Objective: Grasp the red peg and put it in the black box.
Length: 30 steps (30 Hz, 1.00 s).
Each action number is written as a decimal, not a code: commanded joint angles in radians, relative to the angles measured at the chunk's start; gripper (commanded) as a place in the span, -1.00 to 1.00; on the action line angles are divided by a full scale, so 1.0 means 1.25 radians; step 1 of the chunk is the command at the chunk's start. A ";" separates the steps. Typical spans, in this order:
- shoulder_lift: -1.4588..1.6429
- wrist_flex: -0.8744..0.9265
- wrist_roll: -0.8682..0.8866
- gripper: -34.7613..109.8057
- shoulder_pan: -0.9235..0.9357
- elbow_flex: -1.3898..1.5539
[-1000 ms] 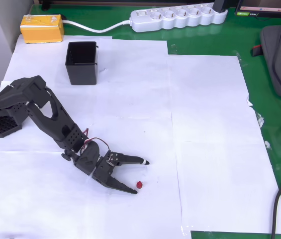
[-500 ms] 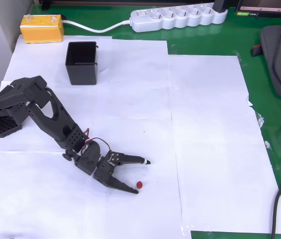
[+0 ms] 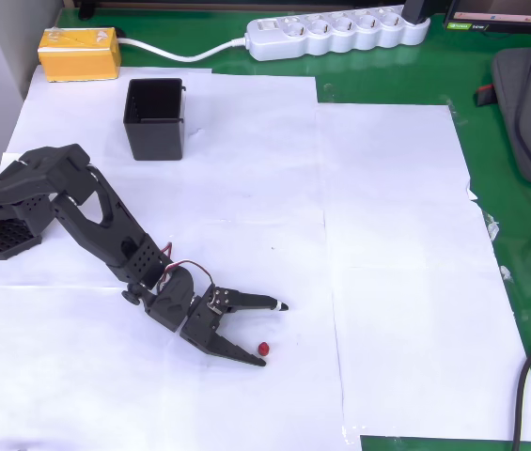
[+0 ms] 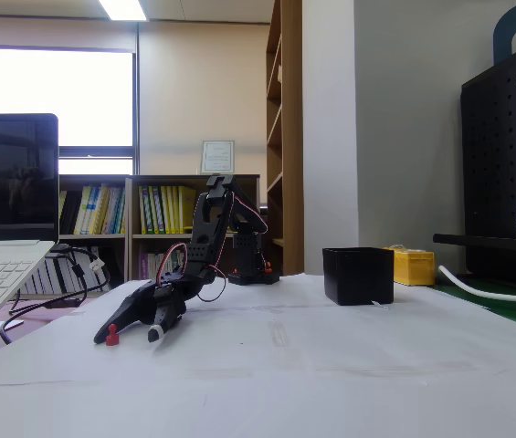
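One red peg [image 3: 263,349], one black box [image 3: 155,119] at eleven o'clock, one yellow block [image 3: 79,53] beyond it, one white power strip [image 3: 337,34] at twelve, one arm with one gripper [image 3: 270,333], one laptop [image 4: 6,219] at the side

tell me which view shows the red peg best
The overhead view: the red peg lies in plain sight on the white paper, right beside the lower fingertip of the open tool. The fixed view shows the peg low and side-on, standing by a fingertip, so its place between the fingers is harder to judge.
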 commanded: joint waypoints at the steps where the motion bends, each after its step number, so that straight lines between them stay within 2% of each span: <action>1: -0.039 0.040 -0.016 0.00 -0.006 -0.011; 9: -0.070 0.048 -0.065 0.00 -0.004 -0.047; 22: -0.070 0.048 -0.061 -0.01 -0.004 -0.049; 24: -0.070 0.048 -0.061 -0.07 -0.004 -0.049; 27: -0.065 0.044 -0.059 -0.31 -0.005 -0.048; 30: -0.065 0.044 -0.058 -0.39 -0.006 -0.048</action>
